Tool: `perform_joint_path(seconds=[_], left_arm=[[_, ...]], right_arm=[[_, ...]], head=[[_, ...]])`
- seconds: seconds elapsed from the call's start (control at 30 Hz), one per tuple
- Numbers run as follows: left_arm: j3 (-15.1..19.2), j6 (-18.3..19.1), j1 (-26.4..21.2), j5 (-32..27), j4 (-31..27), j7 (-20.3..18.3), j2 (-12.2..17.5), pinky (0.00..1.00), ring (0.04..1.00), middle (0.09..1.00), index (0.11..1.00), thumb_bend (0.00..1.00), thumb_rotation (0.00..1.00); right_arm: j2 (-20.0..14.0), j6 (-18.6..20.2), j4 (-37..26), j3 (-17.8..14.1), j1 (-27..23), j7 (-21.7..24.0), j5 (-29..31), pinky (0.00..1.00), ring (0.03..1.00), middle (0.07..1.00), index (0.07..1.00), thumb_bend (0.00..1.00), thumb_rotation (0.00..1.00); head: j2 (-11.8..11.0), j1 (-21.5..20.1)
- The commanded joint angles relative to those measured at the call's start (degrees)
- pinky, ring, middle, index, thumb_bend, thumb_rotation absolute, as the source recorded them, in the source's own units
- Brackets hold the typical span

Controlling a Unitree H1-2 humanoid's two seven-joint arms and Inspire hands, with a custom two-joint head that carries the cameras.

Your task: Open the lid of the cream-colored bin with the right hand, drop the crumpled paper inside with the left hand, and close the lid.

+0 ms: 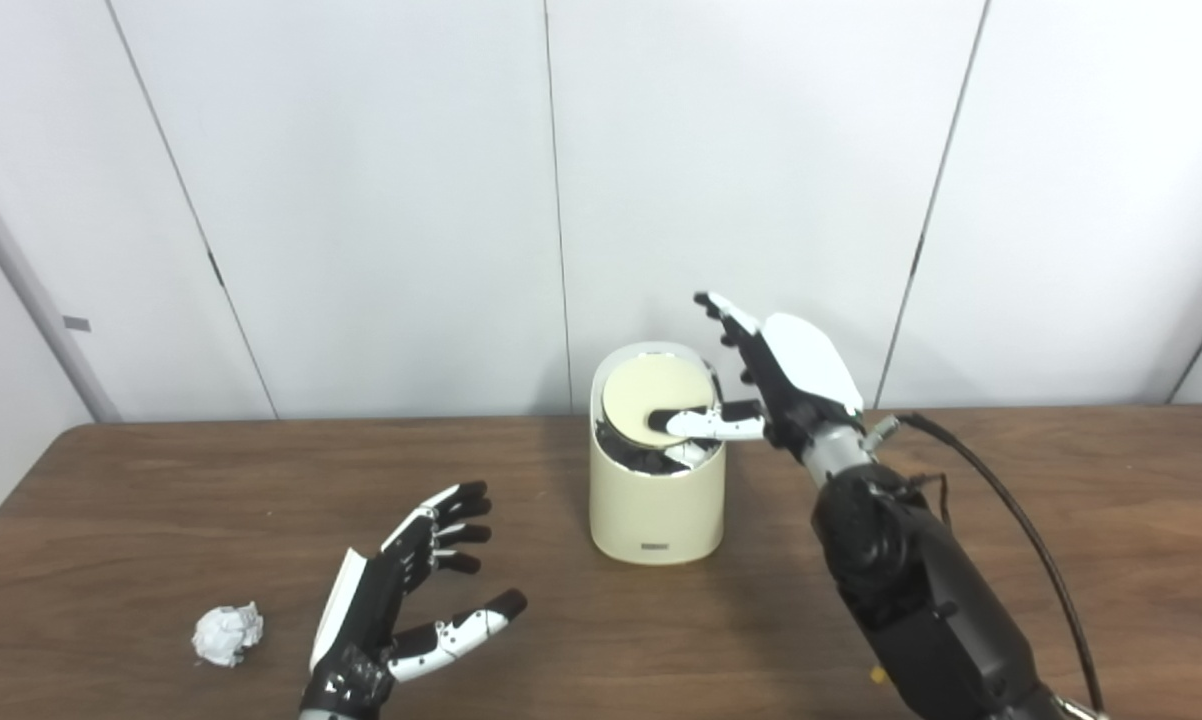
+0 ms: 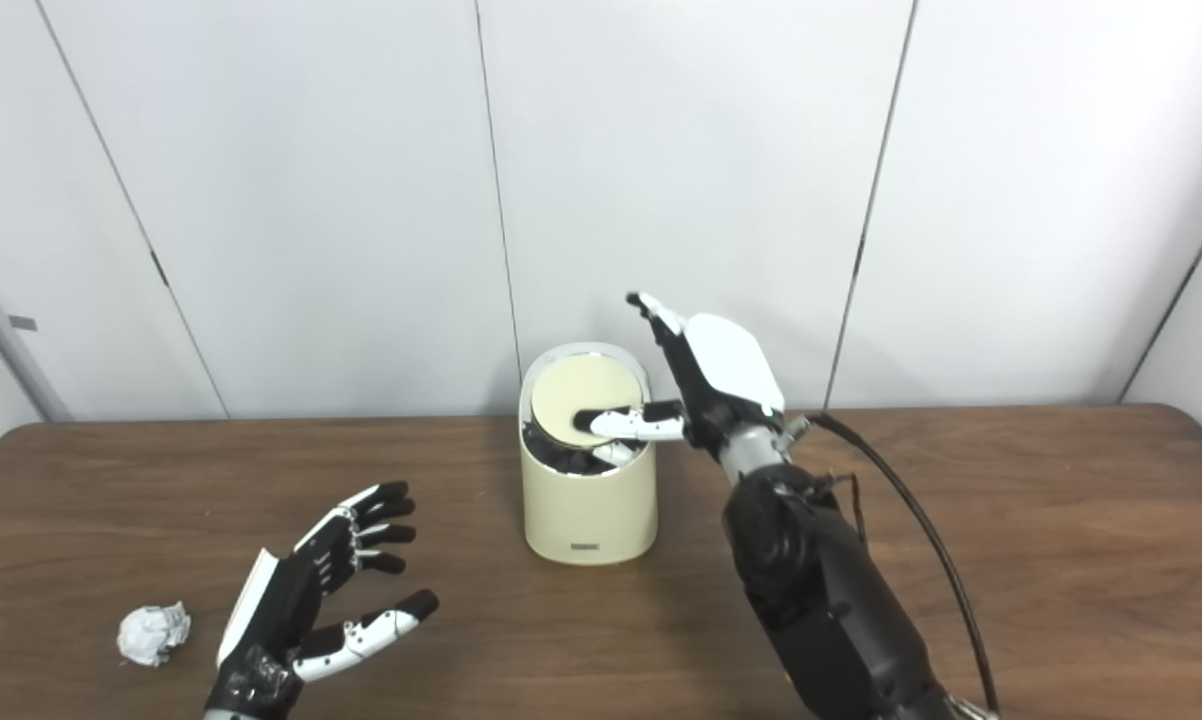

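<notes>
Wall of pale grey panels (image 1: 381, 200) ran behind the whole scene, dark seams between panels.

Brown wood-grain worktop (image 1: 1111, 520) filled the lower half of both views.

Right arm, black-sleeved (image 1: 911, 590), rose from the bottom edge on the right side; a black cable (image 1: 1021, 530) looped alongside it.

Cream-colored bin (image 1: 656, 500) stood upright near the middle of the worktop, toward the wall side. A small dark label sat low on its front. Its round lid (image 1: 651, 395) was shut, with a glossy dark panel visible in front of the near edge.

Right robot hand (image 1: 791, 375) was just beside the bin's right rim, fingers spread and pointing up and away. Its thumb (image 1: 701, 422) lay across the lid's lower part, touching it. Nothing was gripped.

Left robot hand (image 1: 401, 590) hovered low at front left, palm facing inward, fingers apart, thumb stretched toward the right. It held nothing.

Crumpled paper (image 1: 227, 634), white, lay on the worktop near the front left, just left of the left robot hand and apart from it, well away from the bin.
</notes>
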Motion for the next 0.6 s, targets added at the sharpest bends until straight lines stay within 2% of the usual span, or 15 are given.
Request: perform_joint_path(seconds=[0.0,0.13,0.2,0.33,0.43,0.57], left_arm=[[0.11,-0.55,-1.28,-0.65,-2.09,-0.22,0.35,0.64,0.750,0.820,0.845,0.71,0.22],[0.21,-0.68,-1.24,-1.07,-2.09,-0.43,0.47,0.66,0.753,0.822,0.843,0.71,0.21],[0.23,-0.18,-1.25,-1.10,-2.34,-0.48,0.38,0.65,0.754,0.824,0.844,0.71,0.21],[0.21,-0.06,-1.30,-0.70,-2.61,-0.60,0.45,0.64,0.757,0.828,0.852,0.71,0.22],[0.34,0.27,-1.45,-0.95,-2.68,-0.74,0.39,0.64,0.758,0.829,0.852,0.71,0.22],[0.42,0.65,-1.66,-1.28,-2.58,-0.83,0.29,0.65,0.758,0.830,0.851,0.71,0.20]], right_arm=[[0.12,-0.36,-3.61,-1.83,-2.03,-0.54,1.70,0.62,0.818,0.900,0.930,0.59,0.66],[1.10,-0.19,-7.07,-4.62,-0.11,0.25,6.11,0.64,0.818,0.903,0.920,0.60,0.64],[1.32,-1.45,-9.12,-6.52,1.76,0.31,9.43,0.64,0.820,0.904,0.919,0.61,0.62],[0.78,-3.91,-12.14,-8.26,5.63,-0.34,12.73,0.67,0.828,0.898,0.914,0.66,0.59],[0.15,-8.07,-13.16,-9.81,10.21,-1.16,15.84,0.68,0.837,0.907,0.909,0.73,0.55],[-0.96,-15.74,-11.01,-10.69,15.17,-1.97,18.80,0.69,0.847,0.906,0.905,0.78,0.51]], head=[[0.00,0.18],[0.02,0.03],[0.09,0.00],[0.24,-0.02],[0.34,-0.38],[0.40,-0.73]])
